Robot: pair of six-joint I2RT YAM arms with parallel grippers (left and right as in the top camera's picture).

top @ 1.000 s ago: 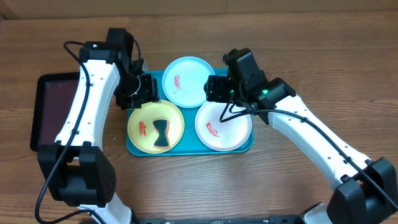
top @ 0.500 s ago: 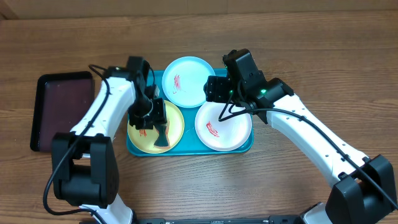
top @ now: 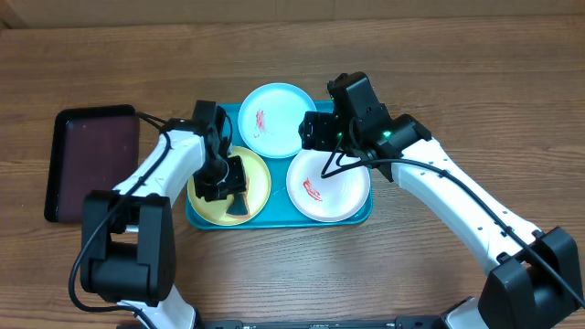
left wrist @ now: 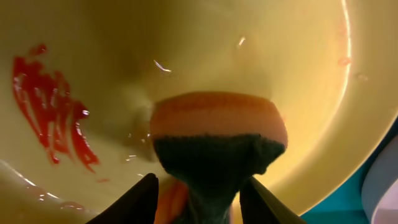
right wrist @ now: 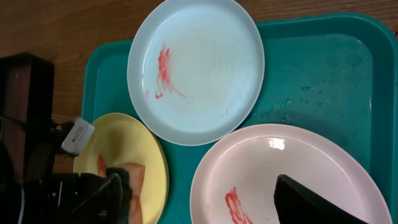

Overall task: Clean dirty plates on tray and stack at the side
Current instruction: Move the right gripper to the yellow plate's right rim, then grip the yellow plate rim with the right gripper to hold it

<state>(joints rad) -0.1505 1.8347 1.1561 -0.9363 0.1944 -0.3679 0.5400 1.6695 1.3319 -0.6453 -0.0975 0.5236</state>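
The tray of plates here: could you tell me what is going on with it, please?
The left tool is closing on a sponge on the yellow plate, beside a red smear not yet wiped. The right tool hovers open over the tray, between the blue plate and the white plate, both smeared red too. All three plates sit on the tray; none is stacked aside yet.

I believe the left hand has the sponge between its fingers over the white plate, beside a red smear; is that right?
Not the white plate: the left wrist view shows the left hand with the sponge between its fingers over the yellow-green plate, beside a red smear.
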